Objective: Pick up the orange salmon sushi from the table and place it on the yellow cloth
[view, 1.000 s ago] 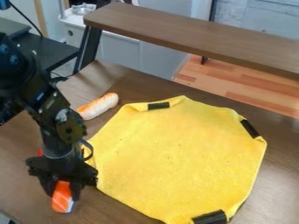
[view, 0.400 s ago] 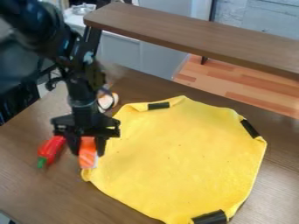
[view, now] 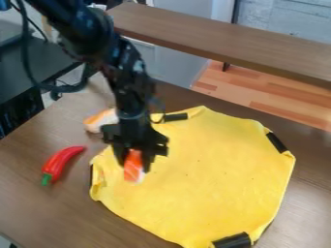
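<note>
I have the sushi piece [view: 133, 168] pinched in my black gripper [view: 134, 165], with one finger on each side of its top end. It is orange with white stripes, and a bit of white shows at its low right side. Its long way runs almost straight up and down in my view, and its free end points to the bottom. I see it over the left part of the yellow cloth [view: 207, 169] (I can't tell if it touches the cloth).

Left of the cloth, a red pepper [view: 64, 162] lies on the brown table [view: 38, 208]. It is bent and slanted, and its green end points down and left. Up behind my gripper is an orange and white roll [view: 100, 119]. My black arm [view: 129, 82] comes down from the top left and hides part of the roll and some of the cloth's edge. Black strips [view: 276, 142] sit around that edge, and a long brown board [view: 219, 41] crosses the top
</note>
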You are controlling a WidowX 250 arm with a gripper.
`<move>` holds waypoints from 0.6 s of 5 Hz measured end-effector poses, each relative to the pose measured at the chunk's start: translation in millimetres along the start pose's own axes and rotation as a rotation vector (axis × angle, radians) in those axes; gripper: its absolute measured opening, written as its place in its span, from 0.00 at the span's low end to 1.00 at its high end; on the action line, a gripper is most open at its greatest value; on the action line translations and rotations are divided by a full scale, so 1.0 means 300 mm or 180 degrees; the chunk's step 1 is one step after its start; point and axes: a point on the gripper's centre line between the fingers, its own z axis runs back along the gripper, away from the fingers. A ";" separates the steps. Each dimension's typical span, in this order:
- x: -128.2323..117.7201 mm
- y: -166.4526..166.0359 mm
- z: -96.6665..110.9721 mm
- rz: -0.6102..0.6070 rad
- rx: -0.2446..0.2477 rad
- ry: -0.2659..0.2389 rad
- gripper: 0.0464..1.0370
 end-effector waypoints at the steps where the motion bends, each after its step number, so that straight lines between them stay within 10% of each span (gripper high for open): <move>1: 0.000 -0.143 0.008 -0.0566 -0.0217 -0.0081 0.52; 3: -0.052 -0.356 -0.021 -0.1199 -0.0482 -0.0109 0.52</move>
